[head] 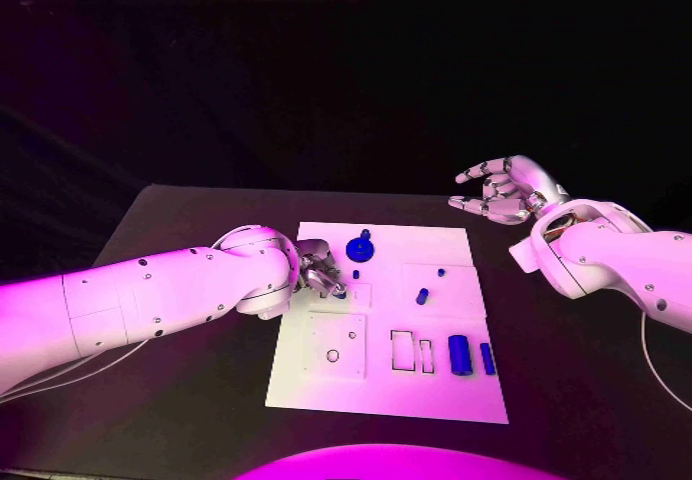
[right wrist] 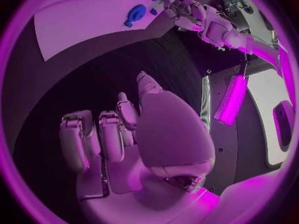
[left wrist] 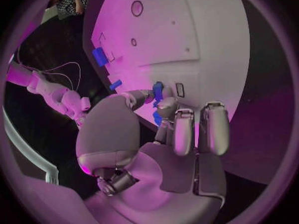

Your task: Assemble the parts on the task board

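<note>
Task board (head: 433, 395) lies centred on the black worktop (head: 188, 400), blue parts (head: 459, 354) resting near its right edge. Left robot hand (head: 320, 277) sits over the board's left side, pinching a small blue part (left wrist: 158, 90). Right robot hand (head: 500, 192) hovers beyond the far right corner, fingers curled, holding nothing.

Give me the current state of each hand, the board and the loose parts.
Left hand: over the task board, pinching a small blue part.
Right hand: raised beyond the board, fingers curled, holding nothing.
Task board: flat on the table.
Round blue part: on the board's far side.
Two blue bars: lying side by side.
</note>
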Available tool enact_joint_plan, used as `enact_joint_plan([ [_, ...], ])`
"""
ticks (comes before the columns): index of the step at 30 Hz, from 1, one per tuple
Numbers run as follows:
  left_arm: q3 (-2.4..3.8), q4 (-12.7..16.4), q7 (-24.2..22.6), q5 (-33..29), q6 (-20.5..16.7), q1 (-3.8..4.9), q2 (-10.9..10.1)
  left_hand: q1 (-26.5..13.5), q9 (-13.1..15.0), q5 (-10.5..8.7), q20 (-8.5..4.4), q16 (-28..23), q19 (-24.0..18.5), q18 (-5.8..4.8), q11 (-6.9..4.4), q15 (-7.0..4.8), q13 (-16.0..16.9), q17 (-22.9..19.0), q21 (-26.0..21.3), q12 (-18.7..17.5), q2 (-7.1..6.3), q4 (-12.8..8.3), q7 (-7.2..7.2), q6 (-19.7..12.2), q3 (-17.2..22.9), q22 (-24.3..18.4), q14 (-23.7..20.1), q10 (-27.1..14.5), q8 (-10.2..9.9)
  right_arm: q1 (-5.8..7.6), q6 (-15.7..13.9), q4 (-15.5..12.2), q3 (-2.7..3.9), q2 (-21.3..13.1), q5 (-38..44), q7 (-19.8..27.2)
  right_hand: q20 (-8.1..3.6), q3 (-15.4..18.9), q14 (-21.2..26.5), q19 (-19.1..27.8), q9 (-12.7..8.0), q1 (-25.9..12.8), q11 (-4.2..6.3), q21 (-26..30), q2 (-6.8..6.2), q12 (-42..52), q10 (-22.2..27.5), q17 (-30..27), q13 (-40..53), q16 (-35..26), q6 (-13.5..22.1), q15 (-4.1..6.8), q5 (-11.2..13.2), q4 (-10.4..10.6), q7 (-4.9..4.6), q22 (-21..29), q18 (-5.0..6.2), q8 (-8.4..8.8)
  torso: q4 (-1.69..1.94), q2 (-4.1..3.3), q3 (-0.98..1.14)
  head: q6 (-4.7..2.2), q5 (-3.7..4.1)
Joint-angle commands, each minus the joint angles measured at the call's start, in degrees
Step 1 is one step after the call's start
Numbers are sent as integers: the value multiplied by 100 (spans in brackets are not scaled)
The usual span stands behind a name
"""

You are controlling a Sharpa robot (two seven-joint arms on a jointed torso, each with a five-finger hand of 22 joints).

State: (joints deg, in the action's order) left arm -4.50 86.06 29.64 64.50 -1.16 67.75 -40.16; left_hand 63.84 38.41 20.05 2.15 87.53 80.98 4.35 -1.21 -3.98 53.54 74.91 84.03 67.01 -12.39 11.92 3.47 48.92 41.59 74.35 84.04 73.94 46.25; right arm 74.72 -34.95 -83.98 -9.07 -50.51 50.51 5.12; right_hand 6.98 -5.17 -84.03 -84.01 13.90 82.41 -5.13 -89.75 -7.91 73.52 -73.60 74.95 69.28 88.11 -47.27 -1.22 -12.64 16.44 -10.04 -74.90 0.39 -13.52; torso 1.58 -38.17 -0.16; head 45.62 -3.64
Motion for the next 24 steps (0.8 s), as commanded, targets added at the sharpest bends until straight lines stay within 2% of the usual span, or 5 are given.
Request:
enact_joint_plan([
  [1,-4,17,2,52,161,-3,11,28,8,29,-3,10,52,-111,7,-42,1,1010,32,30,23,-1282,-21,42,1262,10,469,43,16,-5,78,-2,0,4,55,50,-30,-20,-481,-599,-8,-26,7,-25,-15,33,-41,1018,7,-11,-35,49,-26,12,5,-1510,-39,-24,-1,-2,3,13,5],
  [12,-5,20,-16,-122,289,-3,49,-73,35,43,-13,36,57,-114,-12,-52,153,1061,34,132,-17,-1218,-50,102,1174,23,483,158,32,-5,76,-4,0,6,55,48,-32,-31,-481,-599,-11,-48,9,-25,-15,35,-45,1016,5,-12,-39,52,-29,8,8,-1510,-39,-24,0,-5,11,27,6],
  [24,-5,-64,-23,-183,282,-2,116,-217,94,12,-51,61,89,-125,-68,-96,259,1104,48,200,3,-1065,-124,155,939,78,494,269,49,-5,66,-10,0,5,54,49,-32,-31,-481,-599,-11,-48,9,-25,-15,35,-45,1016,5,-12,-39,52,-29,8,8,-1510,-39,-24,-6,-3,7,28,-1],
])
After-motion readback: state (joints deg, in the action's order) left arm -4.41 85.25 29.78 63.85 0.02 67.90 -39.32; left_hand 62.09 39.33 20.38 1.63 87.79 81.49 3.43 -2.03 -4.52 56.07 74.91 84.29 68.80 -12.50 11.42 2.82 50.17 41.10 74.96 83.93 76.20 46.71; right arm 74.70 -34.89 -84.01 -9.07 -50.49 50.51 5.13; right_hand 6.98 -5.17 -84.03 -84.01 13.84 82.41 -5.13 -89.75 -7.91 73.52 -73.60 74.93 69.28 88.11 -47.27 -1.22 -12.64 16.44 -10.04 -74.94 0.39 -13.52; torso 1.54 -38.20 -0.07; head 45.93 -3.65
